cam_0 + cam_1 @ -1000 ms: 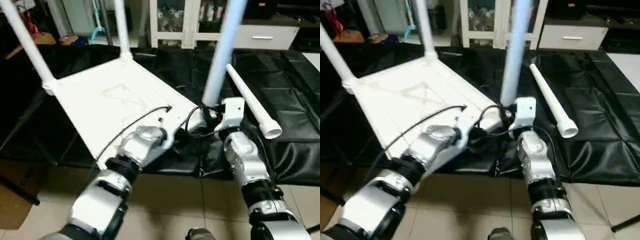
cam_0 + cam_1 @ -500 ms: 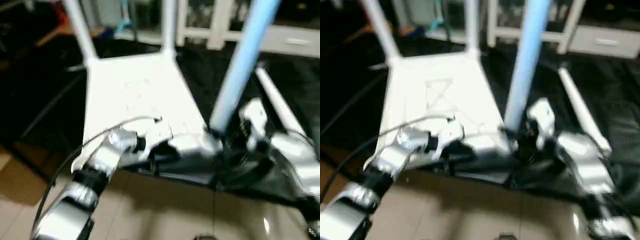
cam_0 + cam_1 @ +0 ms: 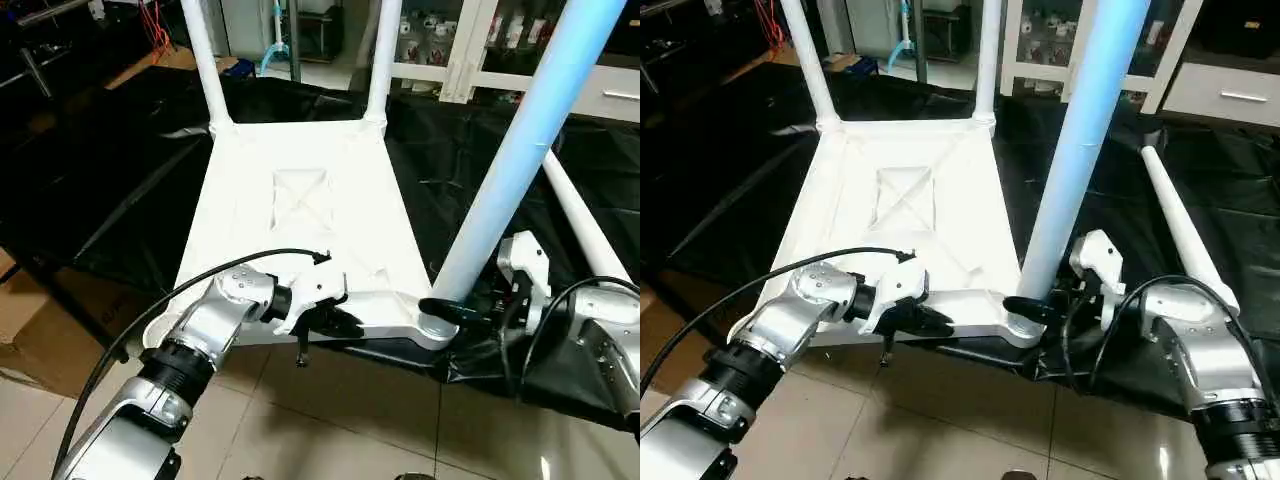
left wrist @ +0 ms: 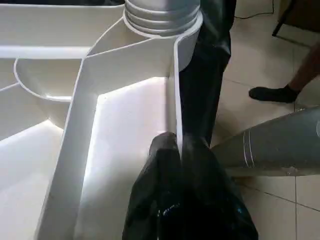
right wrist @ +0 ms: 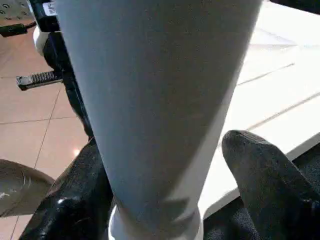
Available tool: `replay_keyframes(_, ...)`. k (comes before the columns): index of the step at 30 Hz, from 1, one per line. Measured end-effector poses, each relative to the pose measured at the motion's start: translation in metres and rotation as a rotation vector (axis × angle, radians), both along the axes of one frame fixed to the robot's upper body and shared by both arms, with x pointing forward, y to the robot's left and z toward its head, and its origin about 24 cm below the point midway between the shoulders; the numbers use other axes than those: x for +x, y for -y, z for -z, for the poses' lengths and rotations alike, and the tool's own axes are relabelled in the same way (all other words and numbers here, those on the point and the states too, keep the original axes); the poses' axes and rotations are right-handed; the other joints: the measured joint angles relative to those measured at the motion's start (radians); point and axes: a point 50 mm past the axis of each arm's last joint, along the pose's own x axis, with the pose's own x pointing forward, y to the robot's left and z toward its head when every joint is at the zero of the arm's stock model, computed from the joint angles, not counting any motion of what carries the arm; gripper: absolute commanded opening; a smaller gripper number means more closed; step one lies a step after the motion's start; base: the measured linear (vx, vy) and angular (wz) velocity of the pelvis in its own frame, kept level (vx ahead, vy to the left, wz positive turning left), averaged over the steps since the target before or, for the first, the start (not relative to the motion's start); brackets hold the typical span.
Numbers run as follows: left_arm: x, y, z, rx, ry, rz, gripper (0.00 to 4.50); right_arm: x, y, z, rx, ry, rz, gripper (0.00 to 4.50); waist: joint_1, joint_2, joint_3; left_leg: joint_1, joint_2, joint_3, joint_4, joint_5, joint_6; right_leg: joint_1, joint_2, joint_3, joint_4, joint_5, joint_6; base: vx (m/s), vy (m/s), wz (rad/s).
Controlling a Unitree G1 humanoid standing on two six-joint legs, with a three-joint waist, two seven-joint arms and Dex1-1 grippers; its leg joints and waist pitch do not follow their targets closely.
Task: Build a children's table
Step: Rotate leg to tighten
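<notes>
The table top [image 3: 300,200] lies upside down on black sheeting [image 3: 120,170], its white ribbed underside facing up with an X-shaped brace moulded into a square at the middle. Raised ribs run from that square toward the round corner sockets. Two white legs [image 3: 205,60] stand upright in the far corner sockets. A third leg [image 3: 520,160], a smooth white tube that looks pale blue in this light, rises from the near corner socket on my right side. A fourth leg [image 3: 585,225] lies loose on the sheeting just beyond my right forearm, apart from the top.

My left end effector [image 3: 335,318] is clenched on the near edge of the top, its black fingers [image 4: 170,190] pinching the thin white rim wall near the socket. My right end effector [image 5: 165,200] grasps the near leg at its base, one black finger on each side of the tube just above the socket.

Behind the sheeting stands a white cabinet [image 3: 470,50] with glass doors. A cardboard box [image 3: 30,330] sits on the tiled floor [image 3: 350,420] at my left.
</notes>
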Motion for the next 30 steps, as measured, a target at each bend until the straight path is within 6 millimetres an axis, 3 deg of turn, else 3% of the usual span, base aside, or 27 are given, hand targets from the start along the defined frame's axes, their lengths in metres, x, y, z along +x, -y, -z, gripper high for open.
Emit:
replay_keyframes(6,0.000,0.000,0.000,0.001,0.000,0.005,0.00,-0.003,0.009,-0.001,-0.032,-0.032,-0.022,3.44,0.005,0.000,0.000,0.000,0.001,0.001,0.000,0.000,0.000,0.000,0.000,0.000,0.000,0.000,0.000,0.000,0.000,0.00)
replay_keyframes(22,0.000,-0.002,0.000,0.004,0.001,-0.001,0.00,-0.004,0.005,0.005,0.010,-0.077,-0.039,2.10,0.004,0.000,0.000,0.000,0.003,0.003,0.001,0.000,0.000,-0.002,0.000,-0.001,0.003,0.000,0.000,0.000,0.000,0.00)
replay_keyframes(30,0.003,-0.002,0.001,0.008,0.013,-0.049,0.00,0.001,-0.002,0.014,0.053,-0.057,0.065,1.90,-0.009,-0.002,-0.001,0.004,0.004,0.004,0.003,0.000,0.000,-0.002,0.001,0.000,0.006,0.000,0.000,0.000,0.000,0.00)
